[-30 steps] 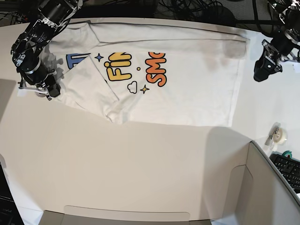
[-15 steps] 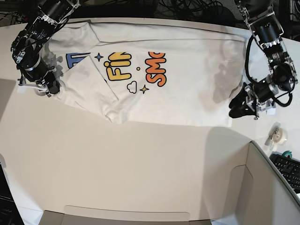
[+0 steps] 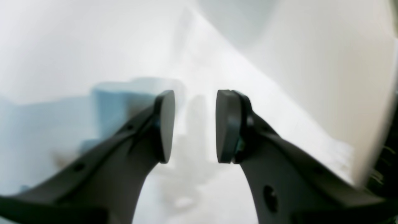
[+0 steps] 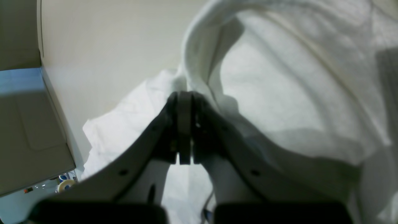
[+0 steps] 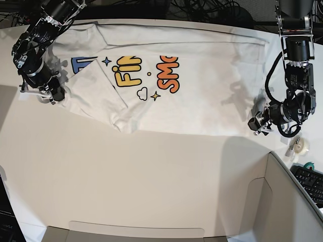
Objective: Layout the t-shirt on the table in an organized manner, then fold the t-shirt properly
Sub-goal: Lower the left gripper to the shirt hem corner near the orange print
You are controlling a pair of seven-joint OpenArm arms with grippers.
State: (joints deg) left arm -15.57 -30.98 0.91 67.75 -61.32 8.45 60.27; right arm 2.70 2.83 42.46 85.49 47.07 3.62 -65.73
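Note:
The white t-shirt (image 5: 202, 91) lies spread on the table (image 5: 126, 176) with its colourful lettering up. One sleeve part is folded over the print at the left. My right gripper (image 5: 53, 97) sits at the shirt's left edge. In the right wrist view its jaws (image 4: 185, 130) are shut on a raised fold of white fabric (image 4: 295, 109). My left gripper (image 5: 256, 126) hovers low beside the shirt's near right corner. In the left wrist view it (image 3: 194, 126) is open, with nothing between the fingers and only blurred white below.
A tape roll (image 5: 302, 146) and a keyboard (image 5: 310, 181) lie at the right edge. Grey cardboard box walls (image 5: 282, 201) stand at the front right and along the front. Cables run behind the table's far edge.
The left arm has swung from the far right edge down to the shirt's near right corner. The right gripper has stayed in place with the fabric.

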